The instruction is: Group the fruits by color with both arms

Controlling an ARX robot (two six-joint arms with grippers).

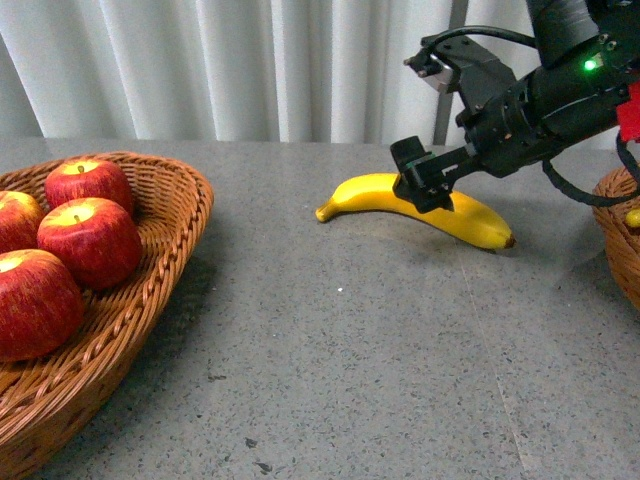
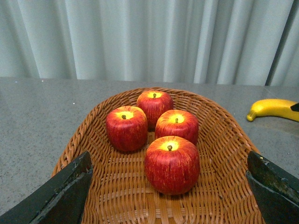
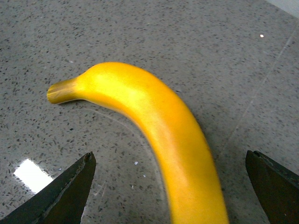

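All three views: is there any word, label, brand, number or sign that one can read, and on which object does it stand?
There are none.
No lettering shows on the apples, the banana, the wicker basket, the right arm or the table.
The green light on that arm is only a lamp, not a sign.

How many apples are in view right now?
4, all in the left basket: farthest apple, middle apple, nearest apple, and edge apple cut by the frame. The right basket is mostly out of view, so more may be hidden.
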